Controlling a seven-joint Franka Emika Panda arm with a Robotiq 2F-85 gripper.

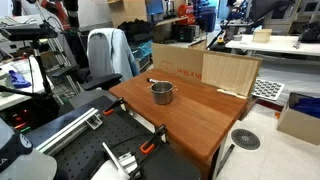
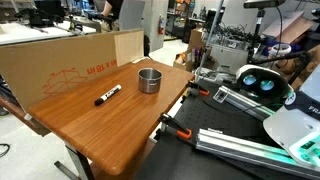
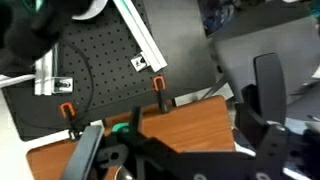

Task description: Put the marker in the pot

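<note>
Approach step judged in hand, nothing grasped. Marker point(image 2: 108, 95) seen lying flat on wooden table point(image 2: 100, 128), near pot point(image 2: 149, 80) but apart from it. Gripper point(image 3: 178, 125) seen spread wide, empty, by table edge. Next: travel over marker required, jaws set across its length, then descent

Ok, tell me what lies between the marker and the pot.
Nothing. In an exterior view, only bare wooden table separates the marker from the pot; the two lie apart.

Wooden table point(image 2: 105, 128), cardboard panels point(image 2: 60, 62) behind it, orange clamps point(image 3: 158, 85) on the edge of the black perforated board point(image 3: 100, 65)
</note>
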